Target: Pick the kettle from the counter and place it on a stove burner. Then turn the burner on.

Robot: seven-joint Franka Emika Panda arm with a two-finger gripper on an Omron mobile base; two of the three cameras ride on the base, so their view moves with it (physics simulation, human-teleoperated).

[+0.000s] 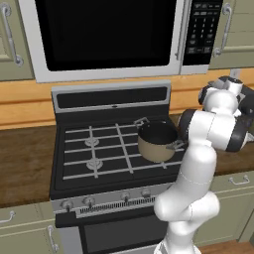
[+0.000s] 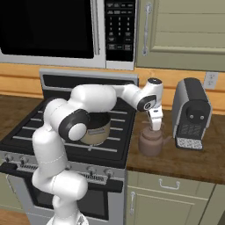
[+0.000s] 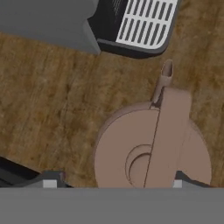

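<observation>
On the counter [image 2: 184,165] right of the stove sits the kettle [image 2: 151,141], not lifted yet. Right above it, the gripper [image 2: 154,126] reaches its handle; I cannot tell if it squeezes. Moving it to a stove burner [image 1: 95,163] and turning that on are left.

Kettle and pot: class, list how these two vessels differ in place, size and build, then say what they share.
Place: the kettle stands on the counter beside the stove; the pot sits on the stovetop grates.
Size: the kettle is smaller than the pot.
Build: the kettle has a lid, spout and arched handle; the pot is open, dark inside, with side handles.
Shared: both are round, brownish and upright.
</observation>
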